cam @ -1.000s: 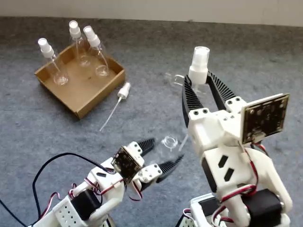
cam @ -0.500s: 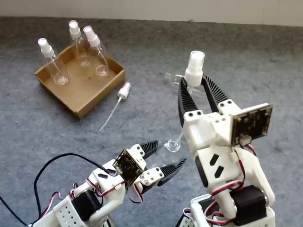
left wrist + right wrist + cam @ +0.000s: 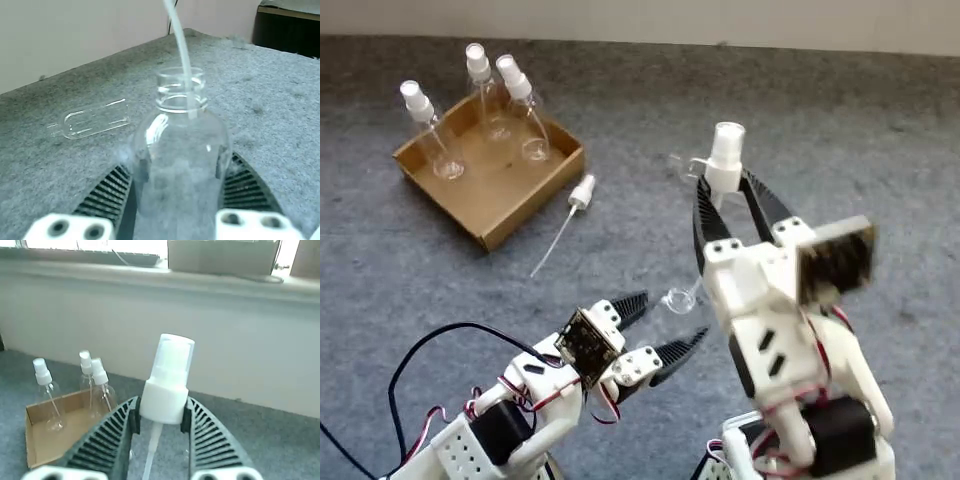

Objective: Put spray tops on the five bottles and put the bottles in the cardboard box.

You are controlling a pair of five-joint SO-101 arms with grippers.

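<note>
My left gripper (image 3: pixel 672 318) is shut on a clear open bottle (image 3: pixel 180 165), held neck up between its black fingers (image 3: pixel 107 187). Above it, my right gripper (image 3: pixel 725 182) is shut on a white spray top (image 3: pixel 167 382). The top's thin tube (image 3: pixel 182 60) hangs down and its end sits inside the bottle's neck (image 3: pixel 677 299). The cardboard box (image 3: pixel 525 222) lies at the far left with three capped bottles (image 3: pixel 485 95) standing in it. A second empty bottle (image 3: pixel 92 120) lies on its side on the carpet beyond the grippers.
A loose spray top (image 3: pixel 581 193) with its long tube rests on the grey carpet just right of the box. The lying bottle (image 3: pixel 686 165) is right behind my right gripper. The box (image 3: pixel 47 442) and its bottles also appear far off in the right wrist view.
My right gripper has moved slightly lower with the spray top, bringing its tube over and into the neck of the held bottle. The left gripper has stayed almost still.
</note>
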